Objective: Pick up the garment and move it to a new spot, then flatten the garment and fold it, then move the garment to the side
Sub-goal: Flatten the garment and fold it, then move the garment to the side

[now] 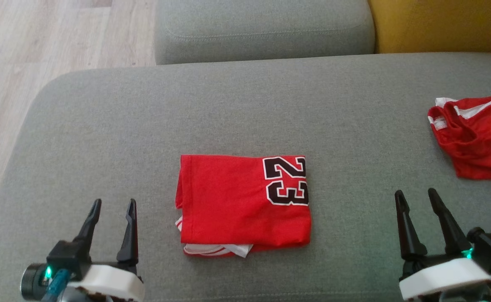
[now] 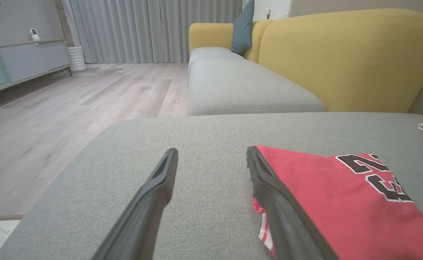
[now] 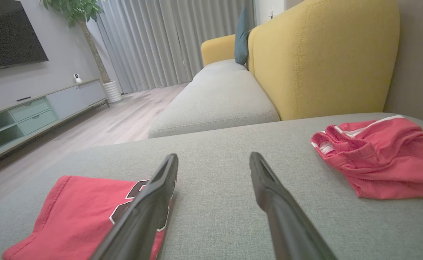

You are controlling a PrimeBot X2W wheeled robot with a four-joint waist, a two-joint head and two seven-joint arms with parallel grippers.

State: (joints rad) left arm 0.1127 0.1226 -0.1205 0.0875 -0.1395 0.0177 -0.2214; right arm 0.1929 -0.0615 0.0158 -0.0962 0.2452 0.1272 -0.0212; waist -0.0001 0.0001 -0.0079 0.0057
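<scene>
**A:** In the head view, where does the task's thing lie?

**B:** We find the red garment (image 1: 237, 201) folded into a compact rectangle with the number 23 uppermost. It lies flat at the middle of the grey seat cushion (image 1: 102, 117). It sits between the left end effector (image 1: 115, 203) and the right end effector (image 1: 415, 193), both of which stand clear of it. Each has its fingers spread wide and holds nothing.

**A:** Which step do we judge to be in hand?

**B:** The fold looks finished, so we judge that the move to the side is next. To do it well, we would close on opposite edges and pinch through every layer. We would take particular care at the near edge, where the white trim (image 1: 228, 250) peeks out loose. We would lift both sides evenly, keep the stack level so it does not fall open, and set it on bare cushion. That spot should be well apart from the crumpled red cloth (image 1: 476, 138) at the right.
</scene>
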